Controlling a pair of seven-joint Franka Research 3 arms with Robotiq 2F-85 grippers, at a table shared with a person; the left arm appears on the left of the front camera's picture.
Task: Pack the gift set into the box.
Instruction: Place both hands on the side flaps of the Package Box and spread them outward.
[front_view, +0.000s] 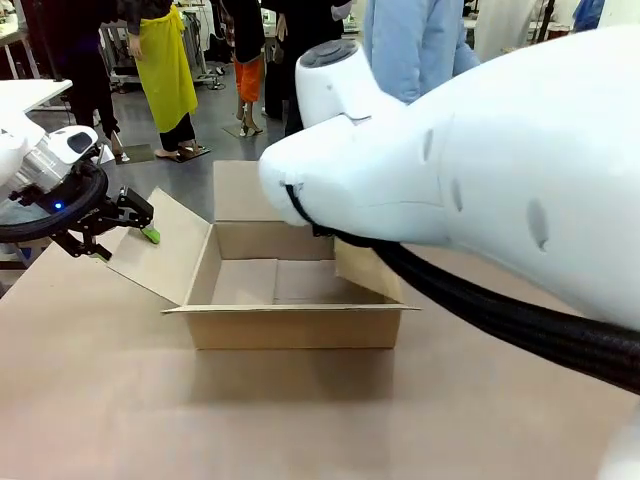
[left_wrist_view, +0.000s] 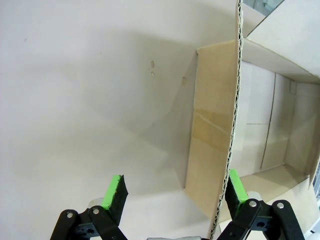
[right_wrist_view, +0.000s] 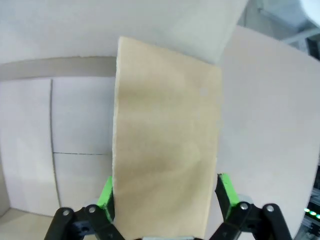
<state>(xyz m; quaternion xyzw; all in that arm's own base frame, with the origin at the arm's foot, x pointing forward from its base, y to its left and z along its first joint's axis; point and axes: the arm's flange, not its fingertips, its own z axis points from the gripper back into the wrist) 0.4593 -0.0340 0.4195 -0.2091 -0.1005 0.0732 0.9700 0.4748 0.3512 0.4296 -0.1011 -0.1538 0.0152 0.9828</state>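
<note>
Front view from my station: the box (front_view: 290, 325) sits open in the middle of the table (front_view: 300, 420), and I can see straight down to its bare cardboard floor. Its left flap (front_view: 160, 250) is splayed outward, and the left gripper (front_view: 125, 242) is right at that flap's outer edge with one green pad poking over it. The right arm (front_view: 480, 180) looms huge in the foreground, reaching across toward the box's right flap (front_view: 365, 272). A person (front_view: 420, 40) in a light blue top stands at the far side. On the left wrist view the fingers are spread apart, and the left flap's corrugated edge runs up between them, close beside one pad (left_wrist_view: 236, 186) and well off the other. On the right wrist view the right gripper (right_wrist_view: 165, 195) is spread wide too, straddling the right flap with a pad just beside each edge. I honestly can't tell if they actually touch it.
</note>
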